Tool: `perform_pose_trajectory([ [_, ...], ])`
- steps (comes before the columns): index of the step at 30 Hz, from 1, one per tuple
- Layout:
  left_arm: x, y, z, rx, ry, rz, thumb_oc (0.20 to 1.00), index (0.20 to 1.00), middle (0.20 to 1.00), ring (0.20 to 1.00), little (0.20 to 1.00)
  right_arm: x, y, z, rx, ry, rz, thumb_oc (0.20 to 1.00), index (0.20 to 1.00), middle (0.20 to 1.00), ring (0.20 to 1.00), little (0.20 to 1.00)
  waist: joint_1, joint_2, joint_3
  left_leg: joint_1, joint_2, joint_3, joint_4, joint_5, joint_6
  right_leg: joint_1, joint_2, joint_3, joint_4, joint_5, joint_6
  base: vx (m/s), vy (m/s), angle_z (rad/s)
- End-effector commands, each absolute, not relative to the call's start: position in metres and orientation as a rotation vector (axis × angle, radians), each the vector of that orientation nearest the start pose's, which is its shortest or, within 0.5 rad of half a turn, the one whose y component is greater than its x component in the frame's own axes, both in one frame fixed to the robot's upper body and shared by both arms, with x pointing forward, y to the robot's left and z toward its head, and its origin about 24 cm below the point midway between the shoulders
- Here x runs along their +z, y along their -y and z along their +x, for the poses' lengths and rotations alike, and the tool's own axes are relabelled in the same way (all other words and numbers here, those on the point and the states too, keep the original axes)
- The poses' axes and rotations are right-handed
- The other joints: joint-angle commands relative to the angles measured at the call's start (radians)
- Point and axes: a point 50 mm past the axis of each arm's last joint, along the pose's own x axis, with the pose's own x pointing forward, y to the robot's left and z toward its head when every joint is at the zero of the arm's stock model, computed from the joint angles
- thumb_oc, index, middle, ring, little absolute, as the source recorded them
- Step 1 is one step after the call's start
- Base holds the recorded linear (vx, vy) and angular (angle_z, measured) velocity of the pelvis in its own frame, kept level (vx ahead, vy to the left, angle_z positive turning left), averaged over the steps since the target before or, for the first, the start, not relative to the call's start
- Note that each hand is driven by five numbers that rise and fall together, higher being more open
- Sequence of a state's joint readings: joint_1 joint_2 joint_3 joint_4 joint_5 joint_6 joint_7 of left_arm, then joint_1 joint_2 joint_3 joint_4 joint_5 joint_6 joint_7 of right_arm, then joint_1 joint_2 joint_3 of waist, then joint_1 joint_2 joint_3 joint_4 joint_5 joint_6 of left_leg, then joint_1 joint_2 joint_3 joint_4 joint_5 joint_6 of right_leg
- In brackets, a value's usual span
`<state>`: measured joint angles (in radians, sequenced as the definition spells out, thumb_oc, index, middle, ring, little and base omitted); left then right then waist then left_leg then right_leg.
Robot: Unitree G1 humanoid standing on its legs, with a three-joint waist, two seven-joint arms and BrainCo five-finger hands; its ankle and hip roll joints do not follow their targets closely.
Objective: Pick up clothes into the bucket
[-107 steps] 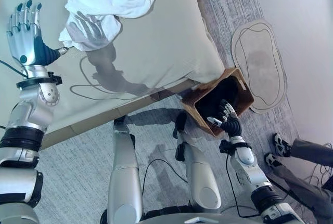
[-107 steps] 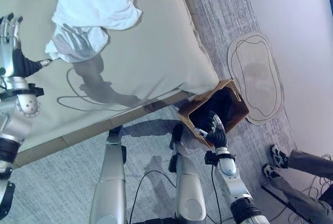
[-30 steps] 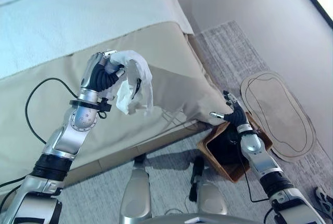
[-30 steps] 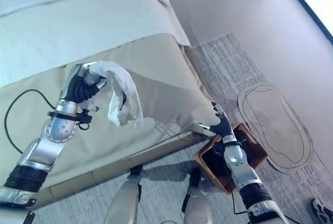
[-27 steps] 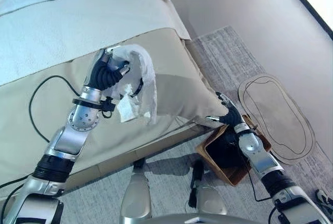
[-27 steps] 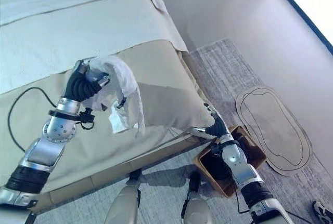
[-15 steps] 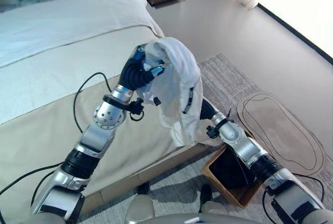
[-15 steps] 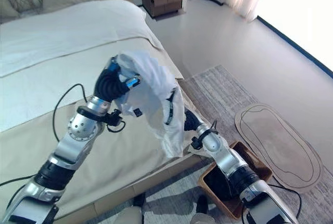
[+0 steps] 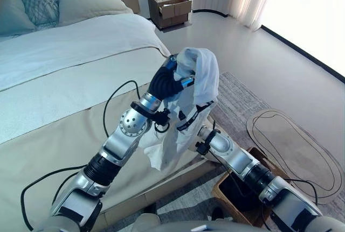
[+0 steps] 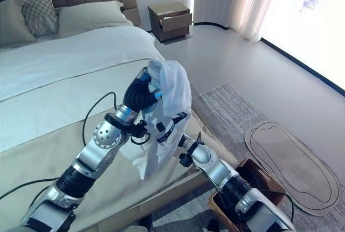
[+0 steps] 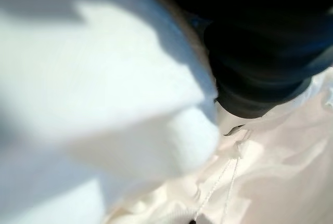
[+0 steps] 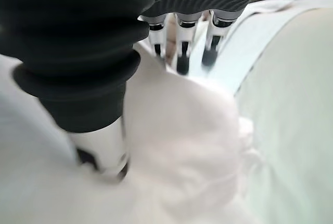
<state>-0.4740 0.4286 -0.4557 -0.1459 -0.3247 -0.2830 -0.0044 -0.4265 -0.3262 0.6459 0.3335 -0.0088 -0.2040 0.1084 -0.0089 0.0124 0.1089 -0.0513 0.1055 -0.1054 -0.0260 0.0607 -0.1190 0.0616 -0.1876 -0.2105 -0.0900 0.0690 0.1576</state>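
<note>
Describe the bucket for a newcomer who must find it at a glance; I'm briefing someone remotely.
Start at the bed and go to its foot corner on the grey rug. The bucket stands on the floor there, under the robot's right arm. It is a brown open box with a dark inside, unlike the flat oval mat beside it.

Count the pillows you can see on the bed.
3, all at the head of the bed: a patterned pillow and a plain pillow on each side of it. Others may lie out of view.

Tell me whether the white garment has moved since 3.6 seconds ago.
Yes. The white garment lay on the bed then; now it hangs from the left hand, lifted off the cover near the bed's edge.
</note>
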Motion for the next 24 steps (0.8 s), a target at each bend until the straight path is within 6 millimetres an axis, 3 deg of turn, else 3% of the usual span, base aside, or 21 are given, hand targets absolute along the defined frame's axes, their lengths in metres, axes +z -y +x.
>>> perform_pose_trajectory([
  [1, 0.231, -0.070, 0.270, -0.667, 0.871, 0.032, 0.200, 0.200, 0.200, 0.200, 0.200, 0.069, 0.047, 0.286, 0.787, 0.247, -0.446, 0.200, 0.200, 0.200, 0.200, 0.200, 0.009, -0.031, -0.036, -0.014, 0.014, 0.032, -0.001, 0.014, 0.024, 0.041, -0.014, -0.011, 0.012, -0.025, 0.017, 0.01, -0.002, -0.03],
  [7, 0.228, -0.081, 0.273, -0.625, 0.857, 0.042, 0.200, 0.200, 0.200, 0.200, 0.200, 0.049, 0.083, 0.282, 0.691, 0.156, -0.445, 0.200, 0.200, 0.200, 0.200, 0.200, -0.001, -0.035, -0.046, -0.005, 0.012, 0.037, 0.004, 0.005, 0.028, 0.049, -0.016, -0.008, 0.011, -0.025, 0.019, 0.00, 0.002, -0.01],
  [9, 0.226, -0.091, 0.275, -0.586, 0.851, 0.055, 0.200, 0.200, 0.200, 0.200, 0.200, 0.037, 0.112, 0.274, 0.621, 0.081, -0.411, 0.200, 0.200, 0.200, 0.200, 0.200, -0.008, -0.036, -0.052, -0.002, 0.013, 0.040, 0.001, 0.005, 0.027, 0.049, -0.016, -0.010, 0.011, -0.025, 0.021, 0.02, 0.001, -0.01],
  [10, 0.225, -0.091, 0.275, -0.586, 0.850, 0.054, 0.200, 0.200, 0.200, 0.200, 0.200, 0.036, 0.113, 0.274, 0.622, 0.079, -0.410, 0.200, 0.200, 0.200, 0.200, 0.200, -0.008, -0.036, -0.054, 0.005, 0.015, 0.041, -0.002, -0.003, 0.025, 0.055, -0.015, -0.011, 0.009, -0.032, 0.021, 0.00, 0.005, -0.05],
  [11, 0.222, -0.098, 0.277, -0.559, 0.834, 0.061, 0.200, 0.200, 0.200, 0.200, 0.200, 0.031, 0.134, 0.270, 0.542, 0.042, -0.371, 0.200, 0.200, 0.200, 0.200, 0.200, -0.017, -0.037, -0.055, 0.001, 0.014, 0.042, -0.004, 0.006, 0.025, 0.050, -0.016, -0.009, 0.010, -0.025, 0.022, 0.00, 0.002, -0.08],
  [13, 0.220, -0.100, 0.278, -0.548, 0.827, 0.061, 0.200, 0.200, 0.200, 0.200, 0.200, 0.028, 0.144, 0.267, 0.504, 0.020, -0.344, 0.200, 0.200, 0.200, 0.200, 0.200, -0.020, -0.037, -0.058, 0.008, 0.017, 0.044, -0.008, -0.001, 0.023, 0.055, -0.015, -0.011, 0.009, -0.032, 0.023, 0.00, 0.004, -0.06],
  [14, 0.215, -0.106, 0.279, -0.520, 0.807, 0.058, 0.200, 0.200, 0.200, 0.200, 0.200, 0.027, 0.165, 0.264, 0.398, 0.008, -0.247, 0.200, 0.200, 0.200, 0.200, 0.200, -0.032, -0.037, -0.057, 0.003, 0.015, 0.048, -0.005, 0.005, 0.026, 0.047, -0.017, -0.006, 0.010, -0.024, 0.024, 0.03, -0.003, -0.03],
  [15, 0.214, -0.106, 0.279, -0.520, 0.805, 0.057, 0.200, 0.200, 0.200, 0.200, 0.200, 0.027, 0.165, 0.263, 0.398, 0.006, -0.247, 0.200, 0.200, 0.200, 0.200, 0.200, -0.031, -0.037, -0.059, 0.010, 0.017, 0.049, -0.008, -0.002, 0.024, 0.053, -0.015, -0.006, 0.009, -0.030, 0.024, -0.04, 0.017, -0.02],
  [17, 0.204, -0.117, 0.280, -0.478, 0.768, 0.059, 0.200, 0.200, 0.200, 0.200, 0.200, 0.029, 0.191, 0.257, 0.243, 0.022, -0.090, 0.200, 0.200, 0.200, 0.200, 0.200, -0.048, -0.037, -0.060, 0.015, 0.019, 0.058, -0.008, -0.007, 0.026, 0.049, -0.016, 0.003, 0.009, -0.028, 0.025, 0.01, 0.001, -0.10],
  [22, 0.183, -0.126, 0.282, -0.427, 0.689, 0.060, 0.200, 0.200, 0.200, 0.200, 0.200, 0.033, 0.215, 0.251, 0.069, 0.079, 0.055, 0.200, 0.200, 0.200, 0.200, 0.200, -0.065, -0.037, -0.066, 0.019, 0.022, 0.074, -0.002, -0.015, 0.028, 0.039, -0.015, 0.023, 0.010, -0.027, 0.024, 0.00, 0.004, -0.15],
  [23, 0.173, -0.128, 0.283, -0.412, 0.653, 0.063, 0.200, 0.200, 0.200, 0.200, 0.200, 0.036, 0.220, 0.250, 0.029, 0.098, 0.074, 0.200, 0.200, 0.200, 0.200, 0.200, -0.070, -0.037, -0.068, 0.021, 0.023, 0.077, -0.001, -0.017, 0.029, 0.037, -0.014, 0.030, 0.010, -0.027, 0.024, 0.00, 0.006, -0.12],
  [24, 0.151, -0.131, 0.284, -0.387, 0.568, 0.099, 0.200, 0.200, 0.200, 0.200, 0.200, 0.037, 0.227, 0.247, -0.033, 0.121, 0.110, 0.200, 0.200, 0.200, 0.200, 0.200, -0.081, -0.038, -0.066, 0.019, 0.023, 0.087, 0.006, -0.014, 0.033, 0.027, -0.016, 0.043, 0.013, -0.019, 0.023, 0.00, 0.007, -0.20],
])
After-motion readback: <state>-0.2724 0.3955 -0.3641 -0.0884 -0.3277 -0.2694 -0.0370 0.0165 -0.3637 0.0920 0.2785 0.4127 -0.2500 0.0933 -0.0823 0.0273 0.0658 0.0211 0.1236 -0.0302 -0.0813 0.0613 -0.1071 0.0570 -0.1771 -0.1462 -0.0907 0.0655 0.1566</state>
